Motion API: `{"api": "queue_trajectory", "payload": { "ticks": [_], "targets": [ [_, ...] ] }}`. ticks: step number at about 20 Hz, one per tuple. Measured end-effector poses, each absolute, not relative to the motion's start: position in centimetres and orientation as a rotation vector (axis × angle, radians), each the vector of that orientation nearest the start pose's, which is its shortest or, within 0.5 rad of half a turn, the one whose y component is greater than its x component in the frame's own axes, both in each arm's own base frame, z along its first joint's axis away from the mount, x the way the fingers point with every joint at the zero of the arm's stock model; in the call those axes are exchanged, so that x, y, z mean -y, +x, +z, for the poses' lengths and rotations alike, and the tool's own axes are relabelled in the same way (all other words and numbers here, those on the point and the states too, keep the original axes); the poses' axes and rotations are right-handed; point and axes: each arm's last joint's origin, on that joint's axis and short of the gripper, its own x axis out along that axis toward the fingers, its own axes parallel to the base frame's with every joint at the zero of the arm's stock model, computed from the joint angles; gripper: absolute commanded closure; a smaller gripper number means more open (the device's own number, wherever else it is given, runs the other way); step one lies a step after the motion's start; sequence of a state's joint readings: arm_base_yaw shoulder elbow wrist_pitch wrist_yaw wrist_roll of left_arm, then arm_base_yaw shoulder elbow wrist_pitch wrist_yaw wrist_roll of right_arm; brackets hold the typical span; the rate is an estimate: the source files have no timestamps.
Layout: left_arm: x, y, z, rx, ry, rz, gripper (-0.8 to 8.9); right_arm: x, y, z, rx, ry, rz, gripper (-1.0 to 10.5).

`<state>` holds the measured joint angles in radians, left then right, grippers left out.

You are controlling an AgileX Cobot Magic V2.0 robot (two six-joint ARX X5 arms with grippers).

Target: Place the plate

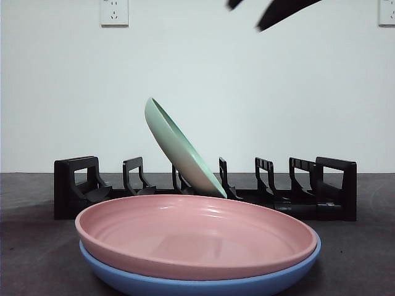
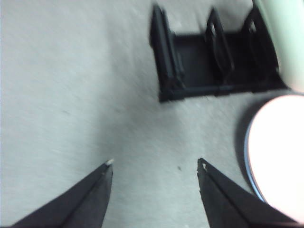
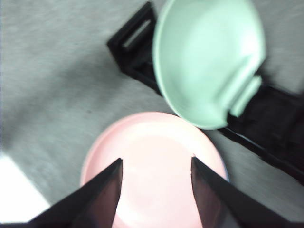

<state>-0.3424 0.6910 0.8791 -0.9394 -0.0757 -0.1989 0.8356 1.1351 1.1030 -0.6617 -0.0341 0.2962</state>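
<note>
The green plate [image 1: 185, 151] already leans tilted in the black dish rack [image 1: 333, 185] at mid-frame. The pink plate [image 1: 194, 234] lies low in the frame, stacked on the blue plate [image 1: 203, 283] on the tabletop [image 1: 37, 246]. The right tool [image 3: 156, 164] hovers above the pink plate with jaws apart and empty. The left tool [image 2: 156, 166], also apart, waits over bare tabletop. The step looks like reaching for the green plate. Next, the right tool must descend to the green plate's rim and close on it.

We see the blue plate [image 1: 197, 280] cut off by the front view's lower edge, mostly hidden under the pink plate [image 1: 194, 234]. Both wrist views are blurred.
</note>
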Motion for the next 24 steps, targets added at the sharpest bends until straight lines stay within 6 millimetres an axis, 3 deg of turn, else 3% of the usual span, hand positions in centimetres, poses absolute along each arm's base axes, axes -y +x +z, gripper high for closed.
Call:
{"api": "queue_trajectory", "payload": {
  "ticks": [7, 11, 16, 24],
  "targets": [
    [3.1, 10.1, 31.5, -0.749, -0.020, -0.165, 5.34, -23.3, 24.1, 34.4, -0.923, 0.006, 0.759, 7.2],
    [3.1, 10.1, 31.5, -0.747, -0.021, -0.166, 5.34, -26.5, 27.6, 33.9, -0.924, -0.013, 0.764, 7.2],
    [3.1, 10.1, 31.5, -0.747, -0.020, -0.165, 5.34, -28.4, 29.7, 32.2, -0.925, -0.044, 0.741, 7.2],
    [3.1, 10.2, 31.7, -0.719, -0.026, -0.167, 5.34, -29.3, 30.8, 29.7, -0.966, -0.073, 0.713, 7.5]
  ]
}}
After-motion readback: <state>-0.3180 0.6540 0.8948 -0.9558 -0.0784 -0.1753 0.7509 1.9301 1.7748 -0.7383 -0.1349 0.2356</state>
